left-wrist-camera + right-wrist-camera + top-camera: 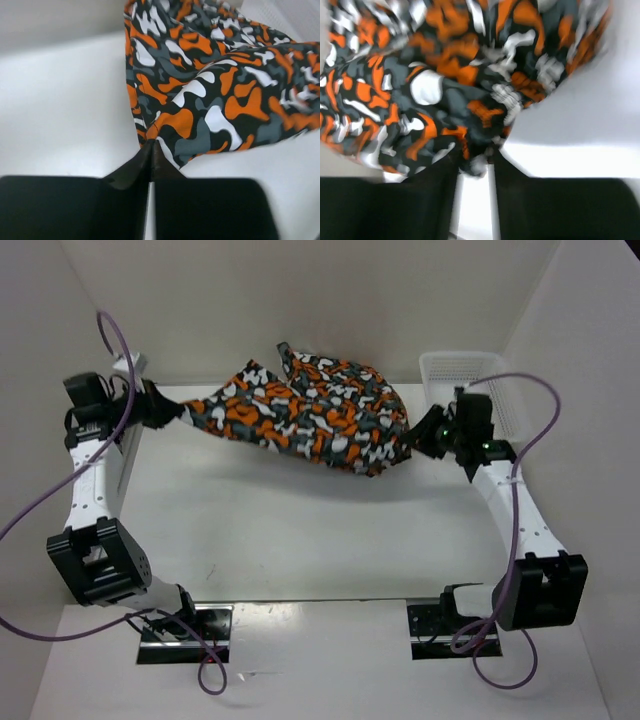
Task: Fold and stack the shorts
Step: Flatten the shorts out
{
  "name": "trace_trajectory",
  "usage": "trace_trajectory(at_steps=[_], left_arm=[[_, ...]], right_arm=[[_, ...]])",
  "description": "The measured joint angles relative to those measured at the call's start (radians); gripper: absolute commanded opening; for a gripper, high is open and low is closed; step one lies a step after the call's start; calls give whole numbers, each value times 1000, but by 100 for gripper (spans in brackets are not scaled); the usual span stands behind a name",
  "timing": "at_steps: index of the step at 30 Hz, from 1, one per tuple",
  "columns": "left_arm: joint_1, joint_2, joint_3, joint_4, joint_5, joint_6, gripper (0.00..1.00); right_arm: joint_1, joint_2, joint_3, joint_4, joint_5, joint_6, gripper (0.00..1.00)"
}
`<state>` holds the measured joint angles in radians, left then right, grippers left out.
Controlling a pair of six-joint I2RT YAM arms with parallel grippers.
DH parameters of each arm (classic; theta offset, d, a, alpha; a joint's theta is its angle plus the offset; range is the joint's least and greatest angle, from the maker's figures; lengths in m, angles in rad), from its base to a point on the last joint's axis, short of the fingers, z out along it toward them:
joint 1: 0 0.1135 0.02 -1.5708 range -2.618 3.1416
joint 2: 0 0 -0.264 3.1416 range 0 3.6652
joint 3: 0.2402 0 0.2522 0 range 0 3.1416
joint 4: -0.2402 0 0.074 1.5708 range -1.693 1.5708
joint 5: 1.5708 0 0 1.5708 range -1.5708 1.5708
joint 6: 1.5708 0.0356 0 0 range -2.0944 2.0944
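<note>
Orange-and-grey camouflage shorts (310, 415) hang stretched above the table (300, 530), your left gripper (165, 410) pinching one end and your right gripper (425, 435) with jaws a little parted at the other, so you have no fold yet and all the stacking is left.

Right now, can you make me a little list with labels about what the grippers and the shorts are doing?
left gripper: shut on one end of the shorts
right gripper: at the other end, jaws a little apart, cloth at their tips; grip unclear, picture blurry
shorts: stretched between both grippers, lifted off the table, not folded
basket: white, far right, just behind the right gripper
</note>
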<state>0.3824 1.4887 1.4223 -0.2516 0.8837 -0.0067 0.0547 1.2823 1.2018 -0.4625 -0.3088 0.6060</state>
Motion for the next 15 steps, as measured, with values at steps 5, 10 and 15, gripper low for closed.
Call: trace_trajectory(at_steps=[5,10,15], left_arm=[[-32,10,-213,-79,-19,2,94],[-73,45,-229,-108,-60,0,80],[-45,-23,-340,-109,-172,1,58]], right_arm=[[18,42,-220,-17,-24,4,46],[24,23,-231,-8,-26,0,42],[69,-159,-370,8,-26,19,39]])
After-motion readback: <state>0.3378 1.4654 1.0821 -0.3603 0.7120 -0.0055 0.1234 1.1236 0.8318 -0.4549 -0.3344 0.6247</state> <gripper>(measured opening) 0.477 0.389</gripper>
